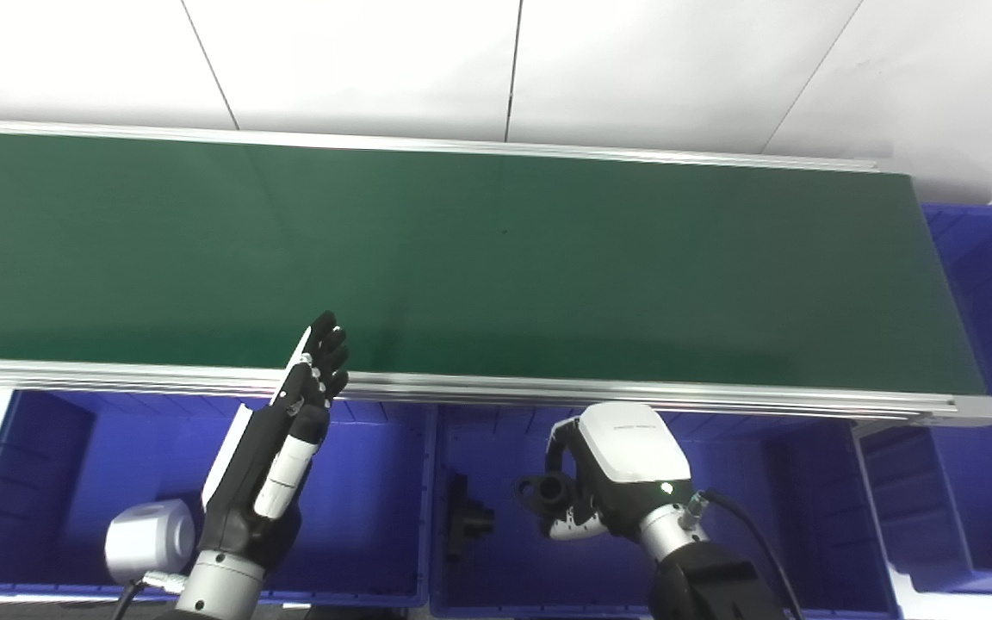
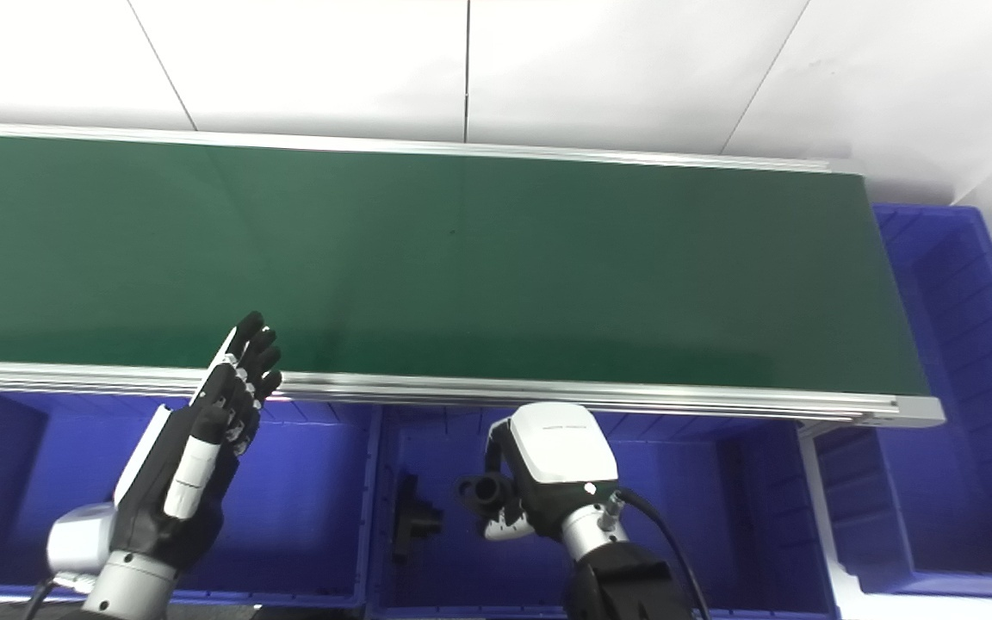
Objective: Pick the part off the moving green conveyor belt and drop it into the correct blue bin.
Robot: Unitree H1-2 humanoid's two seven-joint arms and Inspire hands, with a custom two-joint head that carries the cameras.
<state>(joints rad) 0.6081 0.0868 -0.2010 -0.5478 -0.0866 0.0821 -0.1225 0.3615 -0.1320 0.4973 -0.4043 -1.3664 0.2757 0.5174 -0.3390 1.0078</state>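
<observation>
Nearest the camera, the right hand (image 1: 604, 474) is held low over the middle blue bin (image 1: 720, 568), its fingers curled round a black part (image 1: 545, 492) with a round opening, which is gripped at the hand's left side above the bin's floor. A second black part (image 1: 466, 519) is seen lying on the floor of the same bin, just left of the held one and apart from it. To the left, the left hand (image 1: 276, 448) is raised edge-on over the left blue bin (image 1: 40, 482), its fingers straight and spread, with nothing held; the fingertips (image 1: 328, 340) reach over the conveyor's near metal rail (image 1: 634, 396). Beyond the bins, the green conveyor belt (image 1: 479, 250) is stretched across the view. At its right end a further blue bin (image 1: 991, 284) is placed. White wall panels (image 1: 358, 60) are seen behind
</observation>
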